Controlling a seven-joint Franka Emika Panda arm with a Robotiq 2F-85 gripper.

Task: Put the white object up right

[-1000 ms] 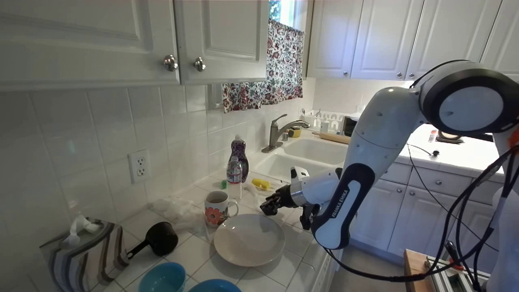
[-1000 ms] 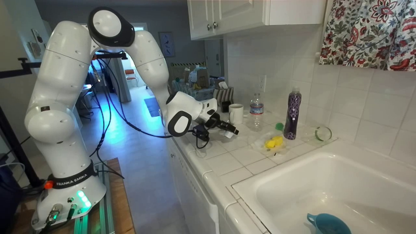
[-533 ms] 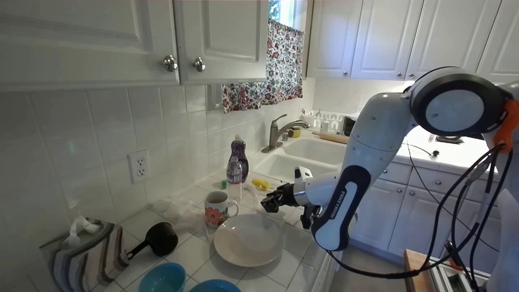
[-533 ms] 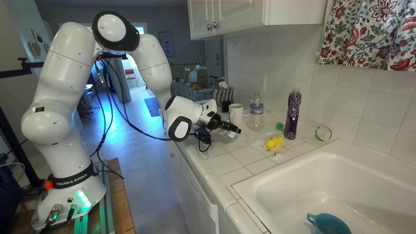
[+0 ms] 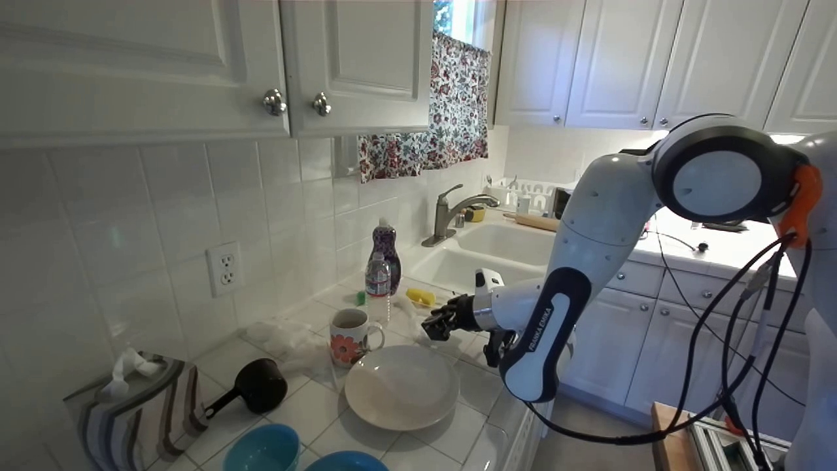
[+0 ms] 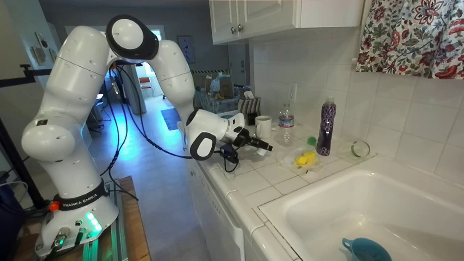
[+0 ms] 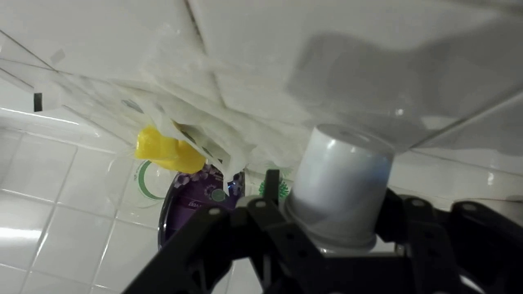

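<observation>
Near the flower-print mug (image 5: 348,337) but apart from it, the end effector (image 7: 330,197) grips the white cup-like cylinder (image 7: 342,181). Righting seems in hand; next should come levelling it, setting its flat end on the tiled counter (image 6: 255,183), then letting go.

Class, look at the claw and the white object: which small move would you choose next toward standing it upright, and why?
Perhaps ease the claw down slightly without opening it. The wrist view shows the white object held between the fingers, its flat end facing the counter. Whether that end touches is unclear, so firm contact should probably come before release.
</observation>
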